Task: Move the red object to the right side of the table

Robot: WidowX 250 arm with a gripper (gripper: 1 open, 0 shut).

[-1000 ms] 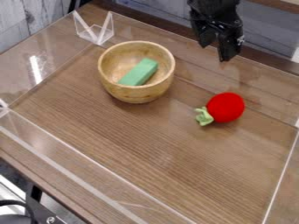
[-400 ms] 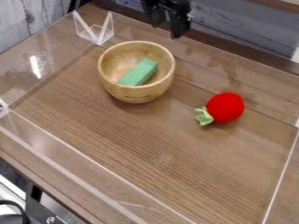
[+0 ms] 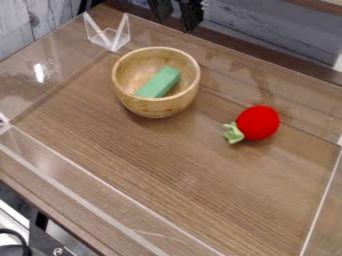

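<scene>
We see the red toy fruit (image 3: 259, 122) resting right of the wooden bowl (image 3: 156, 80); our gripper (image 3: 186, 24), released, hovers at the far edge.

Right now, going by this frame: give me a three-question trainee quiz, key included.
1. What lies inside the wooden bowl?
2. True or false: the red object rests on the table outside the bowl.
3. Fill in: the red object's leafy part is ____ in color.

Key: 1. a green block; 2. true; 3. green
</scene>
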